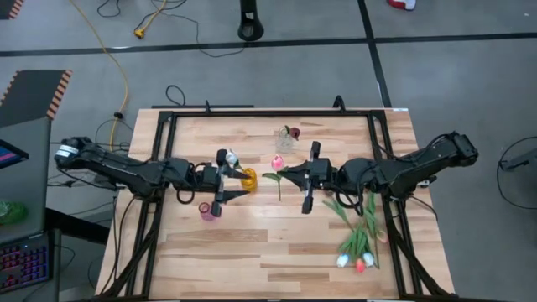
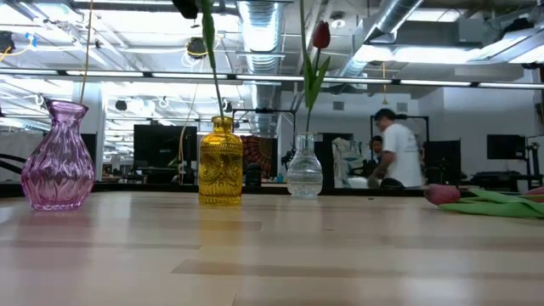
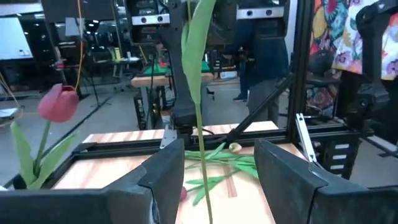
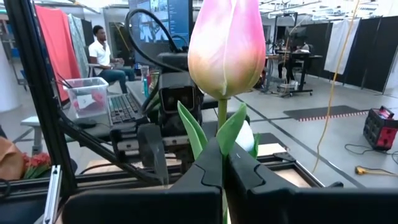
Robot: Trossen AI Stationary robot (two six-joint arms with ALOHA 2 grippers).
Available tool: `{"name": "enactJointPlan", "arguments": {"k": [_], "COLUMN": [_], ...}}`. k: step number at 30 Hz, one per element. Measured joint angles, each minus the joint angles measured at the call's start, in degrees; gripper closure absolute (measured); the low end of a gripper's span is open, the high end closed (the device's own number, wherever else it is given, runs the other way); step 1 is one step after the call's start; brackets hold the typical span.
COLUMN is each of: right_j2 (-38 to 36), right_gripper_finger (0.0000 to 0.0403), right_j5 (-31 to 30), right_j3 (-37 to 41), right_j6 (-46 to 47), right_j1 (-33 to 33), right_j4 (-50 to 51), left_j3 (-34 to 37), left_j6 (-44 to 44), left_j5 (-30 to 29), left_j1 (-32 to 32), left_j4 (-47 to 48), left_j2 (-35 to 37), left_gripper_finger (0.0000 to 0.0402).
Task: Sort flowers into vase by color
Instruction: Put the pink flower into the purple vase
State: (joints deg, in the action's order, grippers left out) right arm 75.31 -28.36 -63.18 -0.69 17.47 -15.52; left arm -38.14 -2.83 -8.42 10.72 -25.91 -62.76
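A white tulip [image 1: 231, 157] stands with its stem [image 2: 212, 81] in the yellow vase [image 1: 248, 178]. My left gripper [image 3: 217, 163] is open, with a finger on either side of that stem [image 3: 200, 118] and clear of it. My right gripper [image 4: 222, 165] is shut on a pink tulip [image 1: 277, 162] between the yellow vase and the clear vase [image 1: 285, 141]. The clear vase [image 2: 304, 166] holds a dark red tulip [image 2: 320, 34]. A purple vase [image 1: 206, 210] stands nearer, with no flower in it. Several more tulips [image 1: 357, 239] lie on the table's right near part. My right gripper pinches the pink tulip's stem [image 4: 222, 127] between its two fingers, a little below the head [image 4: 227, 46], where two leaves [image 4: 189, 127] branch off. The fingers come level from the table's right. The rest of the stem [image 1: 279, 189] runs toward the table's near edge.
The three vases stand in a slanting row across the table's middle. Loose stems and leaves [image 1: 344, 210] spread beside the right arm. A black frame [image 1: 168, 126] borders the wooden top. People [image 2: 395, 149] move in the room beyond the far edge.
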Motion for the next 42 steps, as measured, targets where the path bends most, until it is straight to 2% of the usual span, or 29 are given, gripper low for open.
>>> {"name": "enactJointPlan", "arguments": {"k": [8,15,24,37,42], "right_j2": [0.0,0.04,6.97,15.47,19.13], "right_gripper_finger": [0.0378,0.0378,0.0378,0.0378,0.0378], "right_j5": [0.02,2.44,5.99,6.13,9.92], "right_j3": [0.0,0.0,0.02,0.02,0.02], "right_j6": [0.02,0.07,-5.45,-5.8,-5.81], "right_j1": [0.0,0.0,0.04,0.15,0.11], "right_j4": [-0.12,-2.52,-15.82,-25.32,-30.92], "left_j3": [-1.76,-1.79,-1.79,-1.83,-1.83], "left_j6": [0.32,-0.13,-1.22,0.39,2.58], "left_j5": [-1.15,-6.67,-9.75,-28.37,-29.46], "left_j1": [0.26,2.61,6.29,19.16,20.92], "left_j4": [-0.81,-1.05,-0.59,4.69,5.22], "left_j2": [-2.12,-2.13,-2.1,-1.64,-2.5], "left_gripper_finger": [0.0218,0.0218,0.0219,0.0219,0.0219]}}
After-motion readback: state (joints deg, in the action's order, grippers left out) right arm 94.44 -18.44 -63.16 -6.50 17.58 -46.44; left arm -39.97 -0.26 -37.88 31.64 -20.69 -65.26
